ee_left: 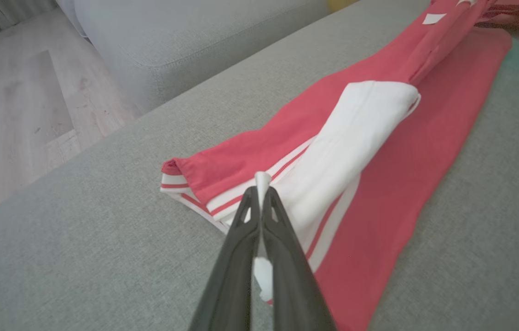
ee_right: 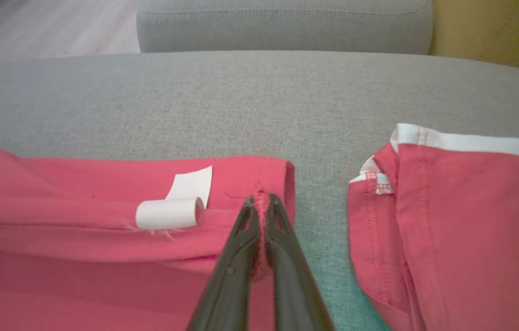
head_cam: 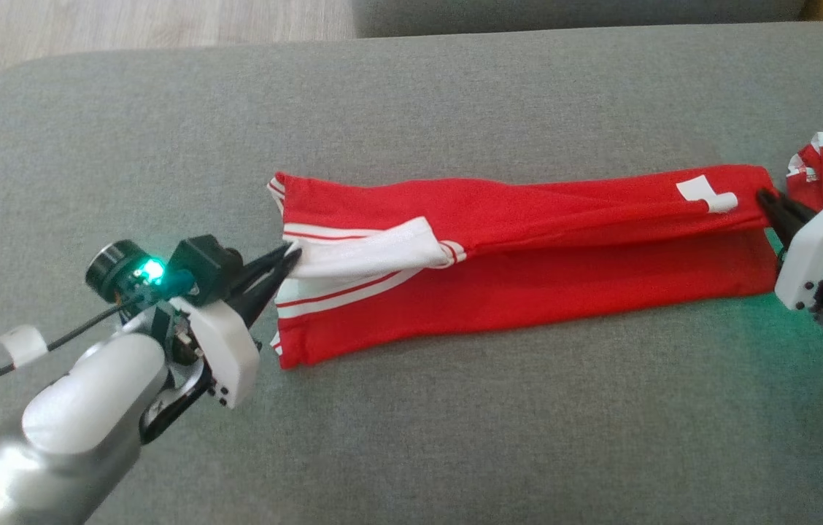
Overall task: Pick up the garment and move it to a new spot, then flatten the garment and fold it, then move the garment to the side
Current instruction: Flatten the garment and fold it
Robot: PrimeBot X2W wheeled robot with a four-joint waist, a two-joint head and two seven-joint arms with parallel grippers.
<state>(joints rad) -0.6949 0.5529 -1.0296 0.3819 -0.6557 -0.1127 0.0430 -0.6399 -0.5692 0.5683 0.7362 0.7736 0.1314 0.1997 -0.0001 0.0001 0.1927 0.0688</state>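
I am clamping my left jaws on the white sleeve (ee_left: 356,138) of the garment (head_cam: 528,299), my right jaws on its red hem (ee_right: 282,181).

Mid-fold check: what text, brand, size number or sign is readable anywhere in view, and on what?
No readable text.
The white label on the red garment is curled and looks blank.
The other red cloth beside it shows white trim and stitching, no print.
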